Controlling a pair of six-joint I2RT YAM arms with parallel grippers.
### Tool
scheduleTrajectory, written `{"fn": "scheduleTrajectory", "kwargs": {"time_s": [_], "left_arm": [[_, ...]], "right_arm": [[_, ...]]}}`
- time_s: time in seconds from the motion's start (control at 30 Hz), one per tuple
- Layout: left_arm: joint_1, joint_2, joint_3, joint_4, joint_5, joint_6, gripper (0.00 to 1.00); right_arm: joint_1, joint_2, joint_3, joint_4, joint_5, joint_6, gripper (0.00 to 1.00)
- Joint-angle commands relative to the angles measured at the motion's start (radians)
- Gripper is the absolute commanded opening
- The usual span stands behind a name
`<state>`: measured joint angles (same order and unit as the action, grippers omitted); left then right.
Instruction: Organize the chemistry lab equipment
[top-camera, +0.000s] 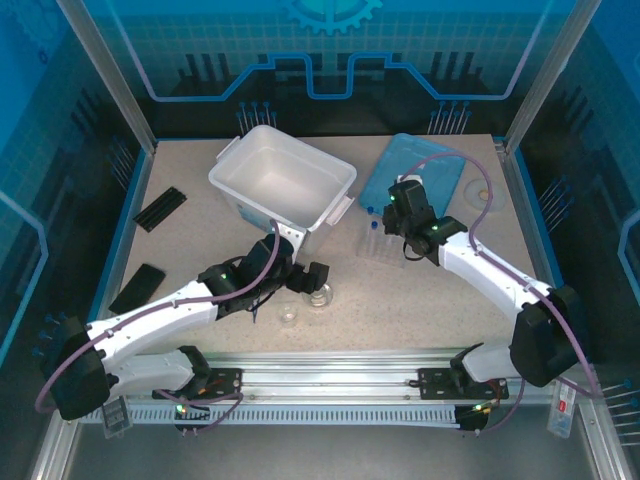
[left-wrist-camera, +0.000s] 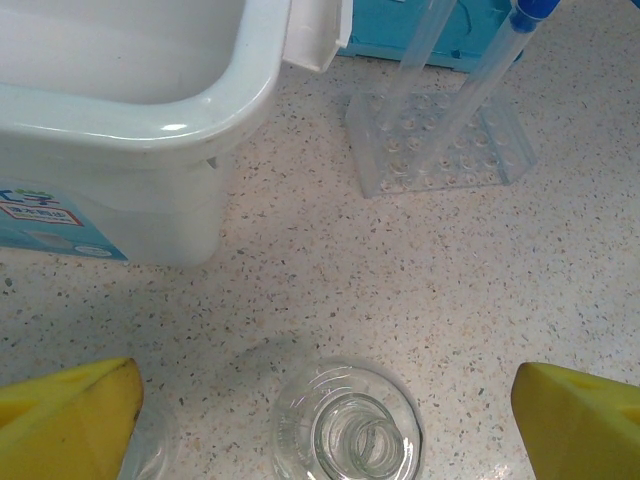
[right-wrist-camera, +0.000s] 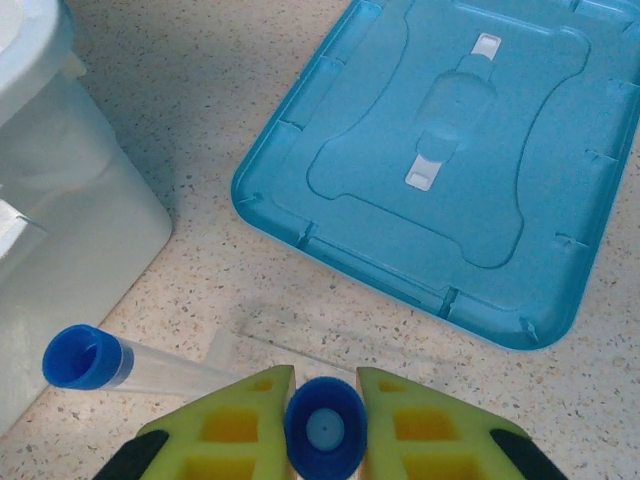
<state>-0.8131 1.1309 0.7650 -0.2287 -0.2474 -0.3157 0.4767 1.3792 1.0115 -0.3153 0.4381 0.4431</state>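
1. Currently, at the left side of the table (top-camera: 190, 240), two flat black strips (top-camera: 160, 208) lie well apart from the glassware.
2. Left arm pose: it runs from its near-left base diagonally to the table centre, with the wrist angled down. The left gripper (top-camera: 318, 280) hovers over the flask (left-wrist-camera: 347, 432), just in front of the near corner of the white bin (top-camera: 283, 180).
3. Left jaws: wide apart and holding nothing. The yellow fingers (left-wrist-camera: 70, 415) stand on either side of the flask without touching it.
4. A small beaker (top-camera: 289, 314) stands just beside the flask, on its near-left side.
5. Clearance: the bin wall is close behind the gripper; bare tabletop lies between the flask and the tube rack (left-wrist-camera: 440, 150).
6. The rack sits right of the bin, with two tubes standing tilted in it (one blue cap is visible in the left wrist view).
7. Right arm pose: it reaches from its near-right base up and left, with the right gripper (top-camera: 392, 218) pointing down over the rack.
8. Right jaws: clamped on the blue cap of a tube (right-wrist-camera: 325, 430). A second capped tube (right-wrist-camera: 85, 357) stands just to its left.
9. Clearance: the blue lid (right-wrist-camera: 440, 170) lies flat just behind the rack.
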Motion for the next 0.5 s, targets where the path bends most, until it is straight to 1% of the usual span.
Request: {"fn": "scheduleTrajectory", "kwargs": {"time_s": [0.0,0.27,0.47], "left_arm": [[0.011,-0.017,-0.01,-0.009,-0.016,-0.006,0.96],[0.012,-0.016,-0.011,-0.008,-0.014,-0.007,0.96],[0.012,-0.008,-0.006,-0.003,-0.01,-0.004,0.96]], "right_arm": [[-0.009,0.013,-0.011,0.025,0.014,-0.004,0.18],[-0.006,0.022,-0.019,0.033,-0.003,-0.007,0.2],[-0.001,0.018,-0.024,0.033,-0.006,-0.009,0.27]]}}
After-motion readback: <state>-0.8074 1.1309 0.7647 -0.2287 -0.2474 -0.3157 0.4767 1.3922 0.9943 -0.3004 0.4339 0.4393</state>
